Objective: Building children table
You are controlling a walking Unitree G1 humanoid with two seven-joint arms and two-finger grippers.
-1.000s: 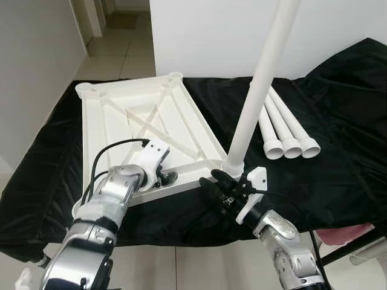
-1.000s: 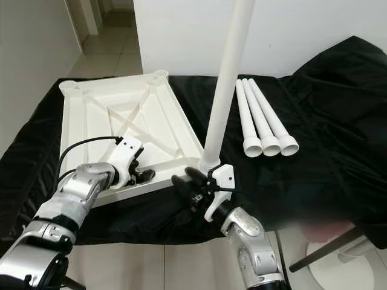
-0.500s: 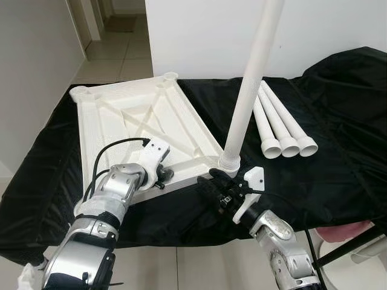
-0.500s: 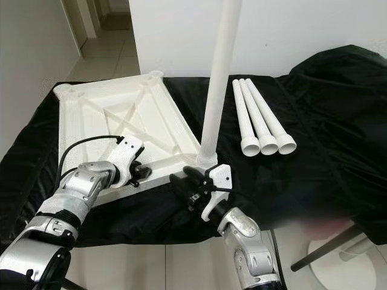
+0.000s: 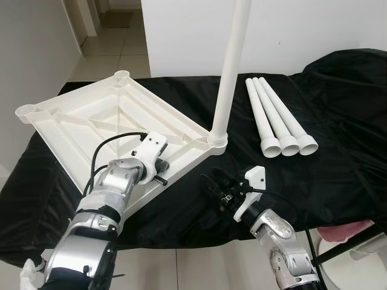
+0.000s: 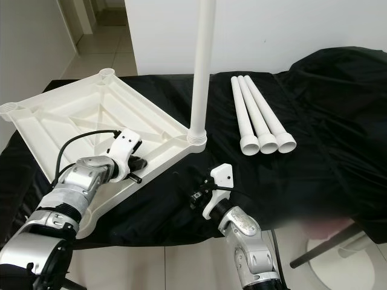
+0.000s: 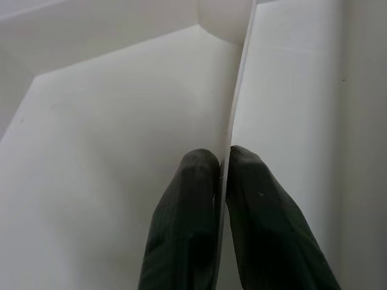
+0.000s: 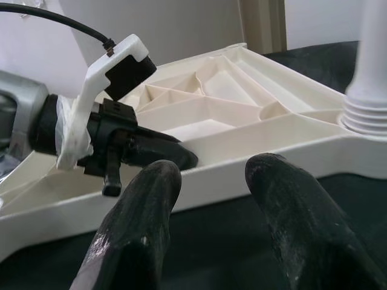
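Note:
The white tabletop (image 5: 91, 121) lies upside down on the black cloth, ribs showing, its near edge raised. One white leg (image 5: 233, 54) stands upright in its near right corner socket (image 5: 217, 140). My left gripper (image 5: 161, 173) is shut on an inner rib just behind the tabletop's near rim; in the left wrist view the fingertips (image 7: 199, 172) pinch a thin white wall. My right gripper (image 5: 210, 181) hovers open over the cloth just in front of the legged corner, apart from it. The right wrist view shows its fingers (image 8: 151, 193) spread, with the rim (image 8: 242, 175) and left gripper (image 8: 172, 158) beyond.
Three loose white legs (image 5: 273, 118) lie side by side on the black cloth (image 5: 344, 157) to the right. A white wall (image 5: 314, 30) stands behind. Tiled floor (image 5: 109, 42) runs off at the far left. The cloth's front edge is close to me.
The tabletop has swung round and tipped, carrying the legged corner away from my right gripper, which was at the leg's base and now hangs free. The left gripper still holds the inner rib.

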